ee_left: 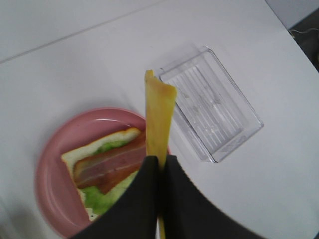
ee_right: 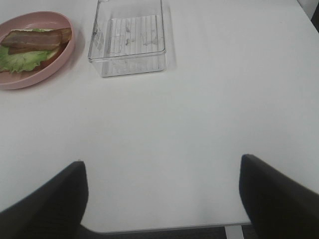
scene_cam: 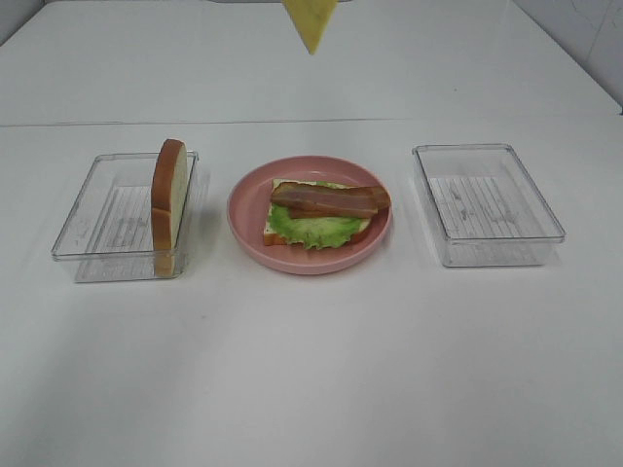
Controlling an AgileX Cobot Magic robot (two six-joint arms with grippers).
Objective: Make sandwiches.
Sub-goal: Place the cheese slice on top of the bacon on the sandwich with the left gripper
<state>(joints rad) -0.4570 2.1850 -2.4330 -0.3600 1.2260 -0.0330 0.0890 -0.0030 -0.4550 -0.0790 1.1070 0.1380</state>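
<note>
1. The cheese slice (ee_left: 158, 117) is pinched edge-on in the left gripper (ee_left: 160, 167), whose jaws are closed on its upper edge; it hangs high above the far side of the table (scene_cam: 311, 370), its corner just visible in the high view.
2. The right gripper (ee_right: 162, 191) is held wide apart and empty, well back from the right tray (ee_right: 128, 40).
3. The cheese should be lowered flat over the bacon (scene_cam: 329, 200), squared to the bottom bread (scene_cam: 275, 233) on the pink plate (scene_cam: 248, 229), then released.
4. The thin, flexible cheese may droop; the ruffled lettuce (scene_cam: 310, 230) gives an uneven bed.
5. The top bread (scene_cam: 168, 206) stands on edge in the left tray (scene_cam: 92, 219), waiting.
</note>
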